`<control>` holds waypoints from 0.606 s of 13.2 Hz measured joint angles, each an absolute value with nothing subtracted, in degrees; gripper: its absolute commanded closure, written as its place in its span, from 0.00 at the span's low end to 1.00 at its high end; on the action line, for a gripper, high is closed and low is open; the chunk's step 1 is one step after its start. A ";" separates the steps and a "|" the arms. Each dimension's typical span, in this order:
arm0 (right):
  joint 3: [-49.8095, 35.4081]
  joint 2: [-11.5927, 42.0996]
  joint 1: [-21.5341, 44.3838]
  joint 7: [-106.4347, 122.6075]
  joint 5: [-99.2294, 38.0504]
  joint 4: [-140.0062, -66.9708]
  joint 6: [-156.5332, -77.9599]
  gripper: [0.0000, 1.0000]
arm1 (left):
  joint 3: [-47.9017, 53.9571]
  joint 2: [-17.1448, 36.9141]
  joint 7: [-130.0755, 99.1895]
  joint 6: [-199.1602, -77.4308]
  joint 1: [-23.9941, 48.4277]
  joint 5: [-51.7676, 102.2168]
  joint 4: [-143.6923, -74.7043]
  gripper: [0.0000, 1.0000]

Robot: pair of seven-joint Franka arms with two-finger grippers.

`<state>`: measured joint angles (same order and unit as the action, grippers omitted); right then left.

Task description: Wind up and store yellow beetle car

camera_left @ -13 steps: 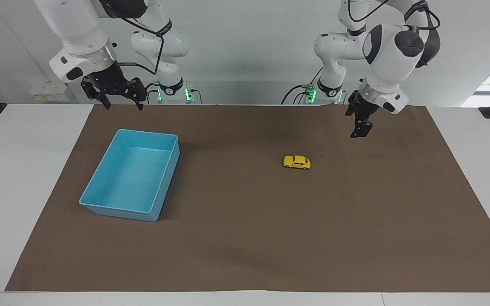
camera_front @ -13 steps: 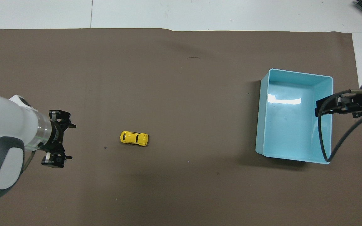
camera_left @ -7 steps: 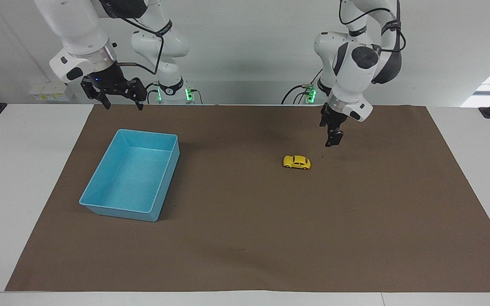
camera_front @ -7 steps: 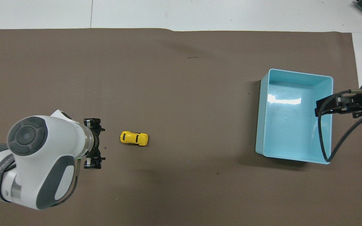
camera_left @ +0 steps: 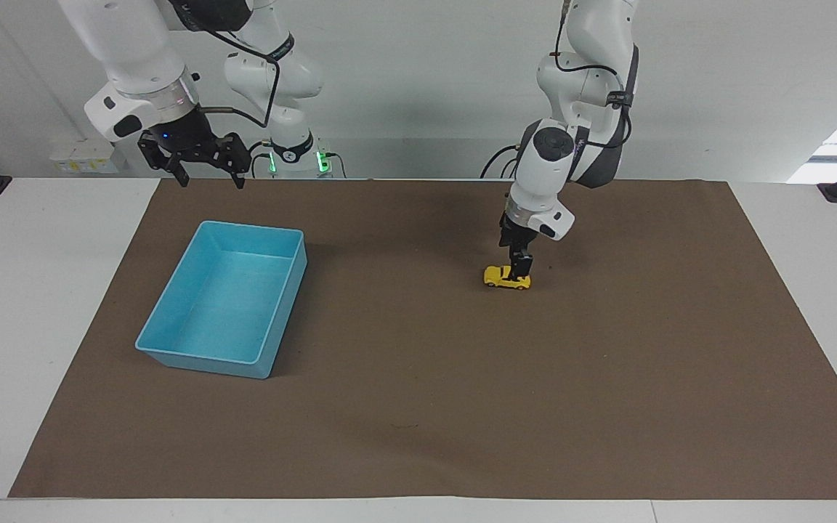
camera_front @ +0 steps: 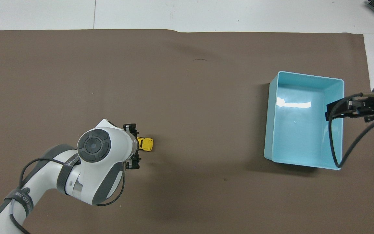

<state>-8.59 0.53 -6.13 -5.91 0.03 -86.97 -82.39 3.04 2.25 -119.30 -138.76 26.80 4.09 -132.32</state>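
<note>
The small bright yellow toy beetle car with dark windows stands on its wheels on the brown paper mat that covers the white table. It lies toward the left arm's end of the table, lengthwise along the table's long direction.

The left gripper is down at the car, pointing straight at the mat, its black fingers reaching the car's roof at the end toward the left arm's end of the table. In the overhead view the gripper's black tips stand apart, one to each side of the car's width, with the wrist covering most of the car and only one end showing. The jaws are spread wide and straddle the car; no clamp on it is evident.

The light blue rectangular plastic tray sits on the mat toward the right arm's end of the table, well apart from the car. Nothing lies in it.

The right arm waits. The right gripper hangs in the air high above the tray, its fingers spread apart and holding nothing.
</note>
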 measured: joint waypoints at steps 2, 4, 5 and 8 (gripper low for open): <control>-8.59 0.53 -6.13 -5.91 0.03 -86.97 -82.39 0.00 | 2.58 2.28 -119.30 -140.84 26.72 4.09 -132.34 0.00; -8.59 0.53 -6.13 -5.91 0.03 -86.97 -82.39 0.00 | 2.33 2.72 -119.30 -141.31 26.71 4.09 -132.45 0.00; -8.59 0.53 -6.13 -5.91 0.03 -86.97 -82.39 0.00 | 2.28 3.53 -119.30 -142.14 26.72 4.09 -132.49 0.00; -8.59 0.53 -6.13 -5.91 0.03 -86.97 -82.39 0.00 | 2.04 5.41 -119.30 -144.18 26.62 4.09 -132.49 0.00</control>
<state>-8.59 0.53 -6.13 -5.91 0.03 -86.97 -82.39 2.04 5.41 -119.30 -144.18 26.62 4.09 -132.49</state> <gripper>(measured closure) 0.000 0.000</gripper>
